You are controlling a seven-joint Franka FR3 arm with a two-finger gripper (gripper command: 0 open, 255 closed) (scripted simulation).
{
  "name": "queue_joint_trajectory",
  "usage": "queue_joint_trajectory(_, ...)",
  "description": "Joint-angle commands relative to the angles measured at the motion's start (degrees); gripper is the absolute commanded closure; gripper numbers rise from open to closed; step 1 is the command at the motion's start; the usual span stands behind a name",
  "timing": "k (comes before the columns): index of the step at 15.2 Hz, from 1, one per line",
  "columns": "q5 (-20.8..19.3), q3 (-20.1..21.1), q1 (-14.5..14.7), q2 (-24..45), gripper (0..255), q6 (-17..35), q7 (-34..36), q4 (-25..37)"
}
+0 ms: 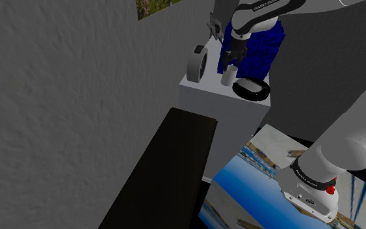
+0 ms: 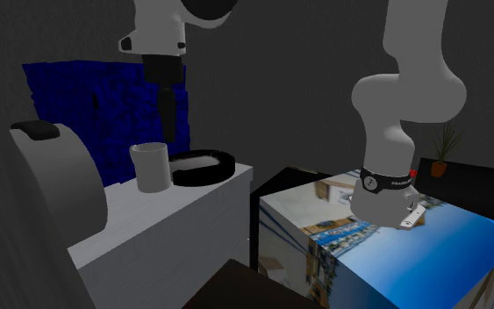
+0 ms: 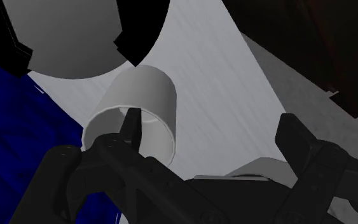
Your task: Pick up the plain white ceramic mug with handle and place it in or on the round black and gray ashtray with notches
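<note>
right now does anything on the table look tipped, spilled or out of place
Nothing stands out. The white mug stands upright on the white table, beside the black ashtray lying flat. The open gripper hangs over the mug.

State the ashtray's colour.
The ashtray has a black rim around a pale grey inside, clearest in the second exterior view.

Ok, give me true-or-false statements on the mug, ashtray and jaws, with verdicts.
1. The mug stands upright on the pale table. True.
2. The mug sits inside the ashtray. False: it stands beside it on the table.
3. The jaws stand open. True.
4. The jaws clasp the mug in the air. False: it rests on the table, unheld.
</note>
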Motion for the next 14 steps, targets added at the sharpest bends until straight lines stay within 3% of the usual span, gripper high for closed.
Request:
queue_joint_trajectory(1,0.9,-0.3,-0.4,4.0,0,1.7,-0.7,2.7)
queue_joint_trajectory(4,2.4,-0.6,-1.4,9.4,0,3.0,-1.9,7.5)
queue_joint_trajectory(14,3.4,-0.3,-1.7,12.6,0,8.0,-2.6,5.5)
